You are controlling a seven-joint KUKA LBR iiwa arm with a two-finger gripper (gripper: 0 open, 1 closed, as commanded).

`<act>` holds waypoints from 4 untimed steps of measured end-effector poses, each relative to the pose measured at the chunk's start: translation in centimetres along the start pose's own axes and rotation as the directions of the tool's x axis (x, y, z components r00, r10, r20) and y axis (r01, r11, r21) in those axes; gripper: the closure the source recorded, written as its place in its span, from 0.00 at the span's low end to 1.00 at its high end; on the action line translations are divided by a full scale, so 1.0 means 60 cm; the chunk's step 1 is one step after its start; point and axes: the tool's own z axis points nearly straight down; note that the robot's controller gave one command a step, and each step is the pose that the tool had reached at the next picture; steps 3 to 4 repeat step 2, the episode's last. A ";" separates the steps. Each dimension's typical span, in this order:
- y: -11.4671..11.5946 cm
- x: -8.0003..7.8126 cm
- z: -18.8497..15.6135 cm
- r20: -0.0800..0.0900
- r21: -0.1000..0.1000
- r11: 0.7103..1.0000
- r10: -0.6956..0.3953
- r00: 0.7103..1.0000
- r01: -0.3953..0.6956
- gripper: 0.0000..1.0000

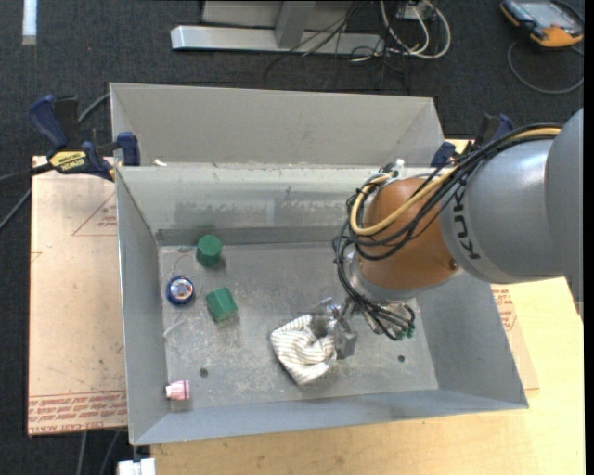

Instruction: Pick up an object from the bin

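White striped cloth near the bin's front wall is contacted by the gripper, whose opening cannot be determined; grasp and lift are judged outstanding.

floor and clutter, far side of the scene

floor: dark carpet with a fine pale speckle, seen along the top and down the left side. top centre: flat pale grey metal base lying on the carpet, a grey upright rising at its right end. just right of it: a tangle of cables, white, grey and black, looping over the carpet. top right corner: orange-and-grey device, cut by the edge. light flat and even.
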 end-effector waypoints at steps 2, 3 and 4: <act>0.024 -0.007 -0.285 0.004 0.000 0.999 0.037 0.999 -0.037 1.00; 0.024 -0.007 -0.285 0.004 0.000 0.999 0.037 0.999 -0.037 1.00; 0.024 -0.007 -0.285 0.004 0.000 0.999 0.037 0.999 -0.037 1.00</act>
